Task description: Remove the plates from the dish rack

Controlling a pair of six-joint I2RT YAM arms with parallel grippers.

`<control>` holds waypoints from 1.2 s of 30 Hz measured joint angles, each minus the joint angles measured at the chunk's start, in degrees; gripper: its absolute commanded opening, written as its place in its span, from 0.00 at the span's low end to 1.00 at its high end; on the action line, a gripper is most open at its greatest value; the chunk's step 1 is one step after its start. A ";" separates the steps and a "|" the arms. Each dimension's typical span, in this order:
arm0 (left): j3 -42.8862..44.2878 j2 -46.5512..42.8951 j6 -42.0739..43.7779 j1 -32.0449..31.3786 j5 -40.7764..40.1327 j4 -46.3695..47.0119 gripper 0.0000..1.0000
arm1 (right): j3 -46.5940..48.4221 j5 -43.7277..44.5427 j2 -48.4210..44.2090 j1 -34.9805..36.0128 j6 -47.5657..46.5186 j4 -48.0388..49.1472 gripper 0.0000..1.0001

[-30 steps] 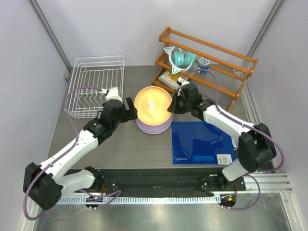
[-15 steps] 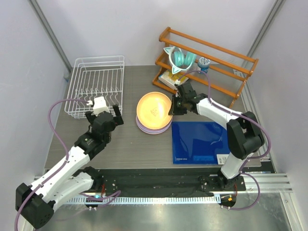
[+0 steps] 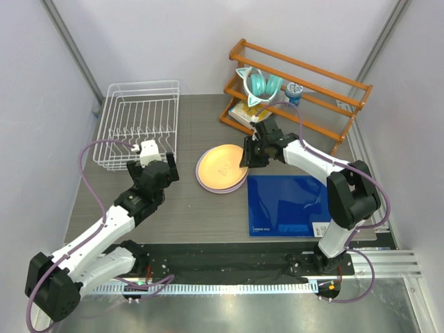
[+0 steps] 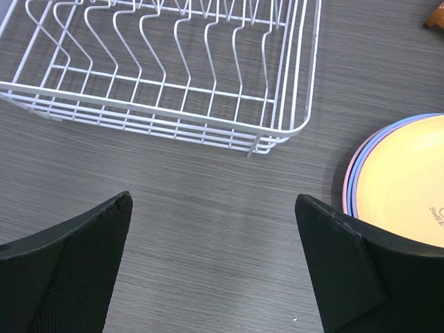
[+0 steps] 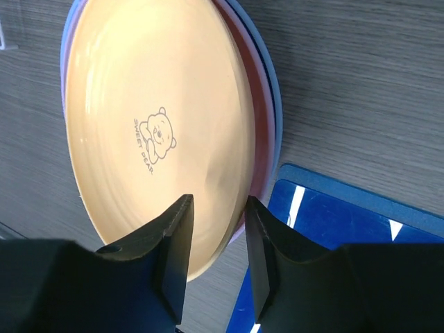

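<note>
At mid-frame, the plates lie stacked beside the rack

Seen from above, the yellow-orange plate [image 3: 222, 166] tops a flat stack at the centre of the grey table [image 3: 187, 208]. The right wrist view shows a pink rim [image 5: 260, 118] and a blue rim [image 5: 275, 104] under it, and a lavender edge [image 3: 216, 190] peeks out at the stack's lower side. The white wire dish rack [image 3: 137, 118] sits in the upper left of the frame, well apart from the stack. The left gripper [image 4: 214, 201] hangs between rack and plates with its fingers spread wide, holding nothing. The right gripper [image 5: 218, 201] is at the stack's right edge, fingers a little apart over the yellow-orange plate's rim, not clamping it. A blue mat [image 3: 288, 201] lies at lower right, just beside the stack
</note>
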 measured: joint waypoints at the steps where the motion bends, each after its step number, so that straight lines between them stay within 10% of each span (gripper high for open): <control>1: 0.00 0.24 0.00 0.00 0.00 0.02 0.99 | 0.00 0.24 0.00 0.00 -0.09 -0.44 0.43; 16: 5.14 4.61 -0.33 0.00 0.17 -1.68 0.99 | -5.27 26.34 -15.47 0.00 -3.08 -2.23 0.56; 22: 5.29 4.57 1.18 0.00 0.24 -0.63 0.99 | -19.78 43.10 -22.75 0.00 -4.42 9.31 0.75; 23: 5.29 4.57 1.49 0.00 0.00 -0.52 1.00 | -22.97 45.38 -23.93 -0.02 -4.83 11.76 0.93; 36: 5.57 4.52 4.98 0.00 -0.92 2.58 0.99 | -43.60 64.28 -29.24 0.00 -14.73 40.22 1.00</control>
